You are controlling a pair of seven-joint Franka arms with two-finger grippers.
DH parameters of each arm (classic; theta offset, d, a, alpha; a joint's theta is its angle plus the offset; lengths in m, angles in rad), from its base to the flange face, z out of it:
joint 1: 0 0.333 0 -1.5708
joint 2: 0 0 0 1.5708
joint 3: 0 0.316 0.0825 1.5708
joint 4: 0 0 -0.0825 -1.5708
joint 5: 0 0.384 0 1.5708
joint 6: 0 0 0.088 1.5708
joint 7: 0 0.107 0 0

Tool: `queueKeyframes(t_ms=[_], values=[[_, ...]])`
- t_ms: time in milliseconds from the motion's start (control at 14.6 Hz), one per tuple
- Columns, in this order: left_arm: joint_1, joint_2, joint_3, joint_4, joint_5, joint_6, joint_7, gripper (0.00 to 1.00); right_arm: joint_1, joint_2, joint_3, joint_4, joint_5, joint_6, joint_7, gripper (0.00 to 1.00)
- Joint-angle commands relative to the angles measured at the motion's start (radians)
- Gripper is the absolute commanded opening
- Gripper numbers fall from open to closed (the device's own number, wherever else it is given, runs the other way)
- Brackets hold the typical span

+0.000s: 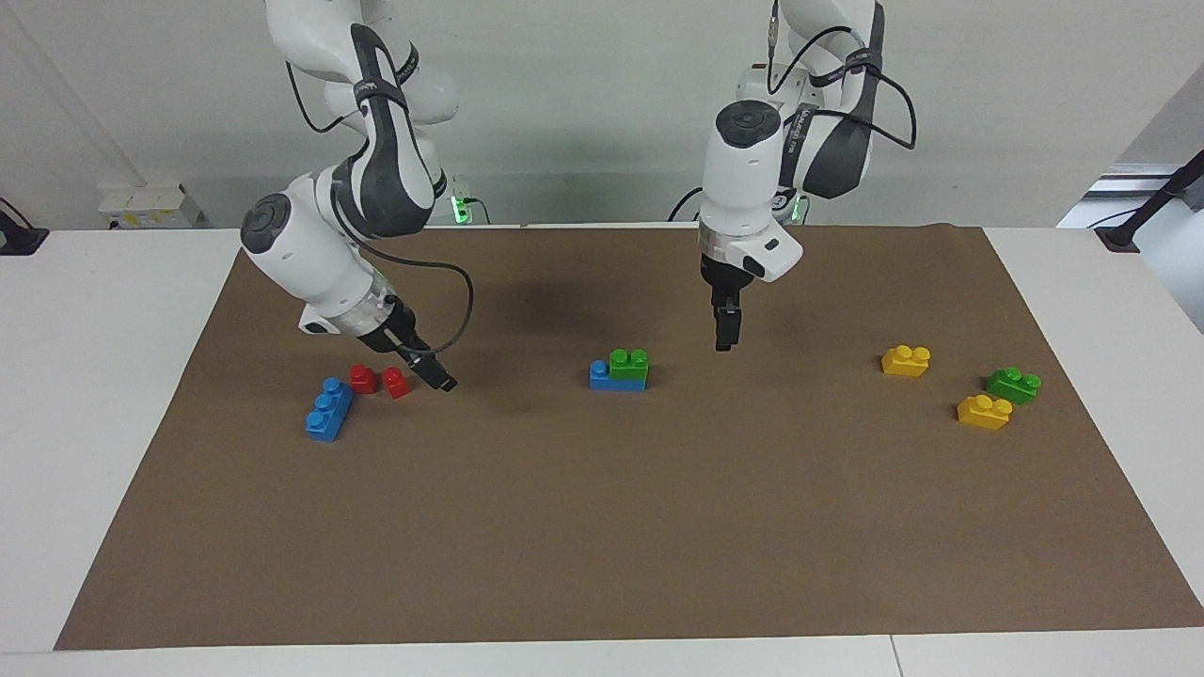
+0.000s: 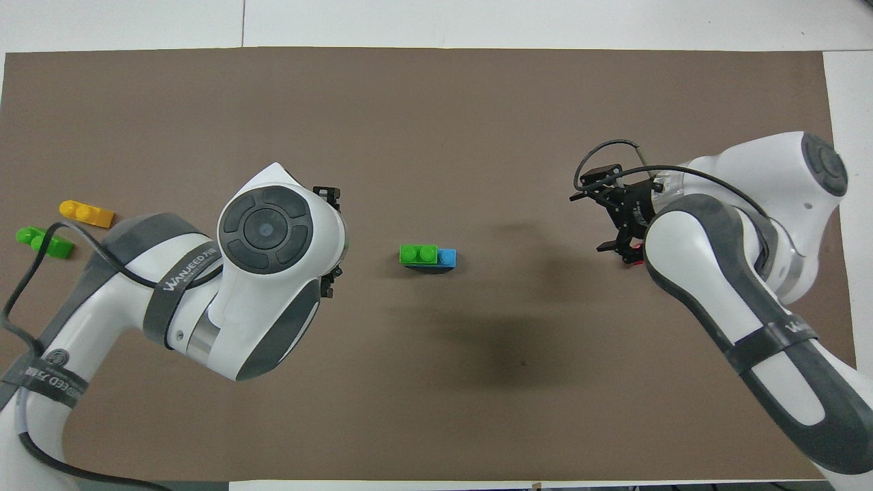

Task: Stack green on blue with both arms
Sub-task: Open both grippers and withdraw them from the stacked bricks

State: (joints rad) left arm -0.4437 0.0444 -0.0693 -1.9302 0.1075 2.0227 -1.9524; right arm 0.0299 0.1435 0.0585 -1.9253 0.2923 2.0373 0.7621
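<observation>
A green brick [image 1: 628, 362] sits stacked on a blue brick [image 1: 616, 378] mid-mat, with both empty grippers raised to either side.

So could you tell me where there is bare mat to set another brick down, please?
Free: the mat's wide strip farthest from the robots, and the stretch between the stack and the yellow bricks. Crowded: each end, by the spare blue and the spare green.
</observation>
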Motion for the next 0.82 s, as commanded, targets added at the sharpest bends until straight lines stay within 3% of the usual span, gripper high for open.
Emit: queueKeyframes(t_ms=[0,275,412,756], values=[[0.08,-0.043,-0.003,0.031,-0.067,-0.087,0.171,1.0,-0.042,0.008,0.012,0.13,-0.11,-0.142,-0.162,1.0],[0.215,-0.124,-0.003,0.031,-0.118,-0.176,0.465,1.0,-0.067,-0.027,0.012,0.264,-0.227,-0.302,-0.39,1.0],[0.273,-0.146,-0.001,0.036,-0.118,-0.222,0.603,1.0,-0.064,-0.074,0.014,0.273,-0.286,-0.35,-0.499,1.0],[0.416,-0.153,0.0,0.095,-0.118,-0.315,0.968,1.0,-0.081,-0.152,-0.003,0.285,-0.288,-0.492,-0.726,1.0]])
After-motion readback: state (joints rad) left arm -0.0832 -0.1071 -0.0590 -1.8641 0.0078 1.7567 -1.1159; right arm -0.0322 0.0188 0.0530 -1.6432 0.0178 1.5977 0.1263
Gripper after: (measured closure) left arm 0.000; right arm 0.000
